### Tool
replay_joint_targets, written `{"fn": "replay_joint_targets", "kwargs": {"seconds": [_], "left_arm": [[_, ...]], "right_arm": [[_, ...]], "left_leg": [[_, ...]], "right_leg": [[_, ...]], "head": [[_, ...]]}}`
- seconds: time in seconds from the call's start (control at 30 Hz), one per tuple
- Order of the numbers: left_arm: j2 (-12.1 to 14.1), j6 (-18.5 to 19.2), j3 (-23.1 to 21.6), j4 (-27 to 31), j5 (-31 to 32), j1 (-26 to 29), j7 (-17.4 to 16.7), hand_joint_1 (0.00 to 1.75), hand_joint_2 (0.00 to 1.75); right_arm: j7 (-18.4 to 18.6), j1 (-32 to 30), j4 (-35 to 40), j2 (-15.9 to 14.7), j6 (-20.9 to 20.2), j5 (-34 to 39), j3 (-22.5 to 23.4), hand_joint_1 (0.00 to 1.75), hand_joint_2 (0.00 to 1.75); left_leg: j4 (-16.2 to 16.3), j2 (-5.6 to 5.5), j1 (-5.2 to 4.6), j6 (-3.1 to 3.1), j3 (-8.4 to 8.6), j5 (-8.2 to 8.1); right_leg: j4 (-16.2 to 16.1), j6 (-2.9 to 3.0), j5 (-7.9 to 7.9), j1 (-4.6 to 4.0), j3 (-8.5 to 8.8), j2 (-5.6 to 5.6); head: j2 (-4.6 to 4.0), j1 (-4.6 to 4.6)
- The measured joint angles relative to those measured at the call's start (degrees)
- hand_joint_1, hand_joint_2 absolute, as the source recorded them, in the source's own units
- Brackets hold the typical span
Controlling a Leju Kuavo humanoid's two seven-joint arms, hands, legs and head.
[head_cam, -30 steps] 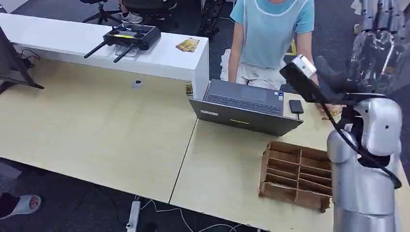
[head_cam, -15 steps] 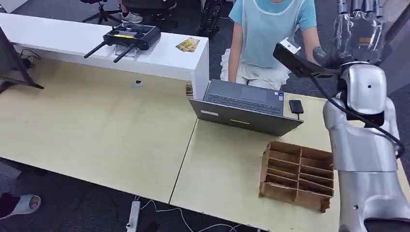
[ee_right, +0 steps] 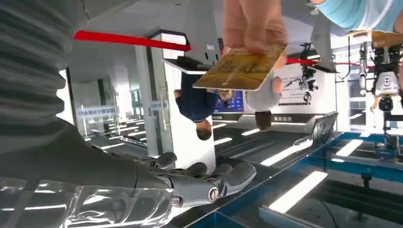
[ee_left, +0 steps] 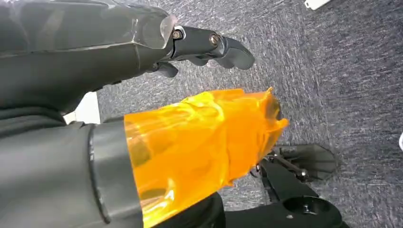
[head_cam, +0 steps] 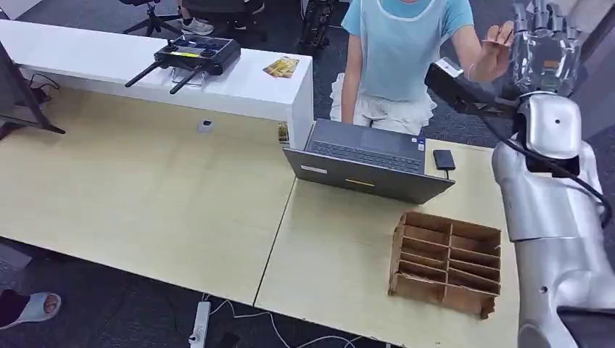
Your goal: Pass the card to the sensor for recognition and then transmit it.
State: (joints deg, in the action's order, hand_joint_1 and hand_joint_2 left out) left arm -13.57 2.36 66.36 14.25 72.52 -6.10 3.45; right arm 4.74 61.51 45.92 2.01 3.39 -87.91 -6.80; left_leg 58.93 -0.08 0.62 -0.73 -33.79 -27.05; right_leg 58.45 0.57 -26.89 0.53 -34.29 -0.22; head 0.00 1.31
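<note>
A person's hand (ee_right: 254, 23) held a flat gold plastic card (ee_right: 240, 71) near my right hand (ee_right: 190, 183), whose fingers were extended and empty.

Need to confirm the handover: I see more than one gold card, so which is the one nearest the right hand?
The gold card a person's hand holds up beside the raised right hand; the other card lies on the white shelf.
</note>
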Motion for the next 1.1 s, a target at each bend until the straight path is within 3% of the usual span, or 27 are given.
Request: {"fn": "replay_joint_targets", "kwargs": {"seconds": [0.4, 0.43, 0.47, 0.5, 1.1], "left_arm": [[0.0, 0.0, 0.0, 0.0, 0.5, 0.0, -0.3, 0.0, 0.0], [0.0, 0.0, 0.0, 0.0, 0.5, 0.0, -0.3, 0.0, 0.0], [0.0, -0.1, 0.0, 0.0, 0.5, 0.0, -0.3, 0.0, 0.0], [0.0, -0.1, 0.0, 0.0, 0.5, 0.0, -0.3, 0.0, 0.0], [0.1, -0.2, 0.0, 0.0, 0.2, 0.0, -0.3, 0.0, 0.0]], "right_arm": [[0.1, 0.3, -2.1, -2.0, 1.7, 0.0, 0.6, 0.02, 1.75], [0.1, 0.3, -2.3, -2.2, 1.7, 0.0, 0.6, 0.17, 1.75], [0.1, 0.3, -2.4, -2.4, 1.7, 0.0, 0.6, 1.5, 1.75], [0.1, 0.3, -2.4, -2.5, 1.7, 0.0, 0.7, 1.75, 1.75], [0.0, 0.2, -3.9, -4.1, 2.0, 0.0, 0.9, 1.75, 1.75]], "left_leg": [[0.0, 0.0, 0.0, 0.0, 0.0, 0.0], [0.0, 0.01, 0.0, 0.0, 0.01, 0.0], [0.0, 0.0, 0.0, 0.0, 0.01, 0.0], [0.0, 0.0, 0.0, 0.0, 0.0, 0.0], [0.0, 0.0, 0.0, 0.0, 0.0, 0.0]], "right_leg": [[0.0, 0.0, 0.0, 0.0, 0.0, 0.0], [0.0, 0.0, 0.0, 0.0, 0.0, 0.0], [0.0, 0.0, 0.0, 0.0, 0.0, 0.0], [0.0, 0.0, 0.0, 0.0, 0.0, 0.0], [0.0, 0.0, 0.0, 0.0, 0.0, 0.0]], "head": [[-0.02, 0.0], [0.0, 0.0], [0.0, 0.0], [0.0, 0.0], [0.0, 0.0]]}}
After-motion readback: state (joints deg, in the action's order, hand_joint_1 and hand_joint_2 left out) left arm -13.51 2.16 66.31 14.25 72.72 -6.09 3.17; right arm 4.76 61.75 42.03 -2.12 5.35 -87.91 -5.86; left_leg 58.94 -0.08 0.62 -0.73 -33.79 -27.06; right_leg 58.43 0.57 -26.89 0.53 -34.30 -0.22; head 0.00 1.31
